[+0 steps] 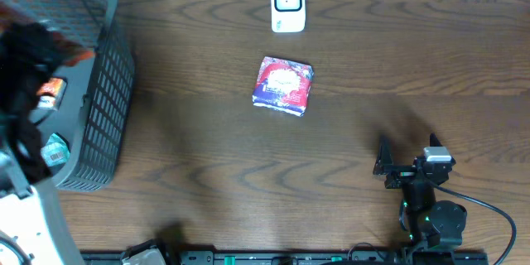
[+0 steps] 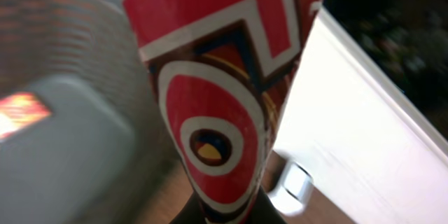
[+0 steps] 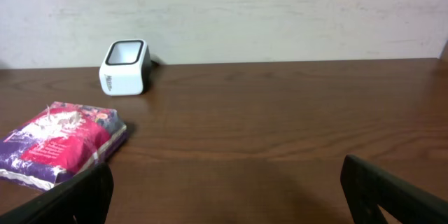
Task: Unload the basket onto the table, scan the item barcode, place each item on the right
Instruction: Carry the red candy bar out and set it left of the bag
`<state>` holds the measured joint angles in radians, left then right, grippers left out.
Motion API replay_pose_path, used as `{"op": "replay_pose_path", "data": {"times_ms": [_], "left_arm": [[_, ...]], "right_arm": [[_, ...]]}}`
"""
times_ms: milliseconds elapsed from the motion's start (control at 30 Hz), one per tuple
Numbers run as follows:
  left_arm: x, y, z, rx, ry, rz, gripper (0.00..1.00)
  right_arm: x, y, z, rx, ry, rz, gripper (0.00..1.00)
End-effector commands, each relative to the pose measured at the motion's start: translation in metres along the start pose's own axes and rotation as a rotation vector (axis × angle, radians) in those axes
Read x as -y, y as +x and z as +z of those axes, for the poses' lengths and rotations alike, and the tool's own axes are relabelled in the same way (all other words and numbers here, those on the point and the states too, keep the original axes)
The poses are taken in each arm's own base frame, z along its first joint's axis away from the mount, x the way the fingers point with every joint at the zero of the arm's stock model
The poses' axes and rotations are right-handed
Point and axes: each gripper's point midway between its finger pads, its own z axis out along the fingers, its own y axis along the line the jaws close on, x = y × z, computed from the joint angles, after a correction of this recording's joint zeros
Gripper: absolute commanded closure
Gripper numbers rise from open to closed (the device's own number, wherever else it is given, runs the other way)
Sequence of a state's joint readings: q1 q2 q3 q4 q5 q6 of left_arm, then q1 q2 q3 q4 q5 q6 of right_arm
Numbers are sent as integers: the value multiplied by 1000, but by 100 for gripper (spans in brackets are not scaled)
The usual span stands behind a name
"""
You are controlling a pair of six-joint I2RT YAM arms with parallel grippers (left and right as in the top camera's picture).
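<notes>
Left end effector (image 2: 220,213) is clamping, jaws fully shut, on the narrow lower end of a glossy red, white and dark-patterned packet (image 2: 217,91). The packet is filling the wrist view directly ahead of it, over a grey plastic mesh basket (image 1: 112,74). Right end effector (image 1: 406,159) is standing wide open, holding nothing. Judged risks: the slim pinch on slick film may be letting the packet twist or slip out. The basket rim well below the left end effector is unlikely to be snagging it. Its barcode is not showing, so it may be facing away from the small white box-shaped scanner (image 1: 287,4), well to this end effector's right. A pink and purple crinkled pouch (image 1: 283,85) is lying in front of the scanner. The dark brown wood-grain desk (image 1: 207,157) is looking smooth, and a pale plain wall (image 3: 280,14) is rising behind the scanner.
</notes>
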<state>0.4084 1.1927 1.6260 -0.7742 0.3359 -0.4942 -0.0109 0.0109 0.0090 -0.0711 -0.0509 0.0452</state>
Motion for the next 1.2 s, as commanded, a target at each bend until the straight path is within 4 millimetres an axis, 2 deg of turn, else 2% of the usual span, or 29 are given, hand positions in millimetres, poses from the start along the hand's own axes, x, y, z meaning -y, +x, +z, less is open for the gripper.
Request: {"op": "replay_pose_path", "data": {"times_ms": [0, 67, 100, 200, 400, 467, 533, 600, 733, 867, 967, 1167], "left_arm": [[46, 36, 9, -113, 133, 77, 93], [72, 64, 16, -190, 202, 174, 93], [92, 94, 25, -269, 254, 268, 93], [103, 134, 44, -376, 251, 330, 93], [105, 221, 100, -605, 207, 459, 92], [98, 251, 117, -685, 182, 492, 92], [84, 293, 143, -794, 130, 511, 93], [69, 317, 160, -853, 82, 522, 93], [28, 347, 191, -905, -73, 567, 93], [6, 372, 203, -976, -121, 572, 92], [-1, 384, 208, -1000, -134, 577, 92], [3, 406, 215, -1014, -117, 602, 92]], "right_arm": [[3, 1, 0, 1, 15, 14, 1], [3, 1, 0, 1, 16, 14, 1], [3, 1, 0, 1, 16, 14, 1], [3, 1, 0, 1, 15, 14, 1], [3, 1, 0, 1, 15, 14, 1], [3, 1, 0, 1, 15, 14, 1], [3, 1, 0, 1, 15, 14, 1], [3, 1, 0, 1, 15, 14, 1], [3, 1, 0, 1, 15, 14, 1], [3, 1, 0, 1, 15, 14, 1], [3, 1, 0, 1, 15, 14, 1], [3, 1, 0, 1, 16, 14, 1]]}}
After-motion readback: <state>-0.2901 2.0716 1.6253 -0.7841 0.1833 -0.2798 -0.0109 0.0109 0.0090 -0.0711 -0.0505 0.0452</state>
